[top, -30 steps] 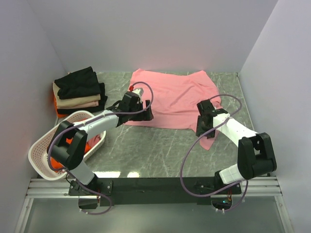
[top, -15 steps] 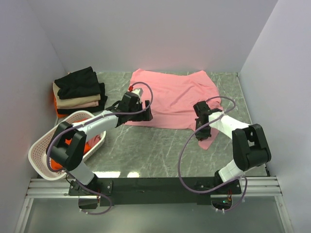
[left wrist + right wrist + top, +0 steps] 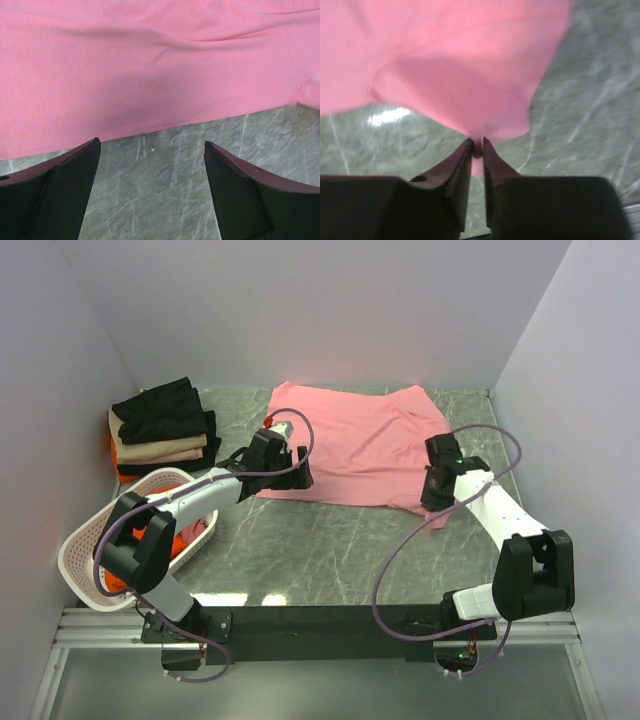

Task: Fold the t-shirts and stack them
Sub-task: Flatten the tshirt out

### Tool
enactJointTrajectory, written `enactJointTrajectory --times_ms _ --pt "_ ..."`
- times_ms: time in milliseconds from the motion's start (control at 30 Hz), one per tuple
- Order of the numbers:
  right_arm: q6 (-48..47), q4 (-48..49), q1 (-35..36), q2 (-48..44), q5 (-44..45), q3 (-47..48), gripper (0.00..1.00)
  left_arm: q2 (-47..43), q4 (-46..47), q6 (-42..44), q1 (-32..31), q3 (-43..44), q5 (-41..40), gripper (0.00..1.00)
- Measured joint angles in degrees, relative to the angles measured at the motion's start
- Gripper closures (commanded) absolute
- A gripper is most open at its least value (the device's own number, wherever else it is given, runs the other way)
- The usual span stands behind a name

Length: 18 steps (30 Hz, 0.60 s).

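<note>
You are at the start of the fold on the pink t-shirt [image 3: 350,440], which lies spread flat on the table [image 3: 320,550] towards the back, between the two arms. Your right gripper [image 3: 477,146] has its jaws pressed nearly together on a pinch of pink cloth at the near right sleeve [image 3: 432,522], and in the right wrist view the fabric hangs from that pinch in a loose peak, so the grip looks real though shallow (only a thin fold sits between the fingertips). Your left gripper [image 3: 150,150] stands with its jaws wide apart just over the shirt's near hem [image 3: 165,122], low above the marble, and it holds nothing. The finished work waits at the back left, where the folded pile [image 3: 160,425] shows black on top and beige beneath, and an orange-red shirt [image 3: 168,538] sits in the white basket [image 3: 85,545] to the left. For the next move I judge that you should carry the sleeve inward over the body of the shirt, slowly enough that the thin pinch does not slip out. Your left arm should either press the hem down to anchor the cloth or close on its own corner so that both sides fold evenly.
</note>
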Motion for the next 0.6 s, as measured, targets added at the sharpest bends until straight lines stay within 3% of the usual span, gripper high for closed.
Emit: enactJointTrajectory --times_ms 167,267,400,600 --pt "0.52 -0.76 -3.41 3.50 6.86 2.16 0.58 -0.02 -0.20 0.02 0.00 0.00 0.11 0.09" --pt "0.81 -1.42 -3.37 5.31 9.55 2.49 0.53 -0.02 -0.48 0.17 0.04 0.00 0.09 0.09" --pt "0.76 -1.60 -0.83 2.60 9.03 2.38 0.54 -0.26 -1.07 0.22 0.11 0.00 0.02 0.10" --pt "0.83 0.09 5.11 -4.55 0.94 -0.04 0.57 -0.42 -1.05 0.22 0.11 0.00 0.33 0.10"
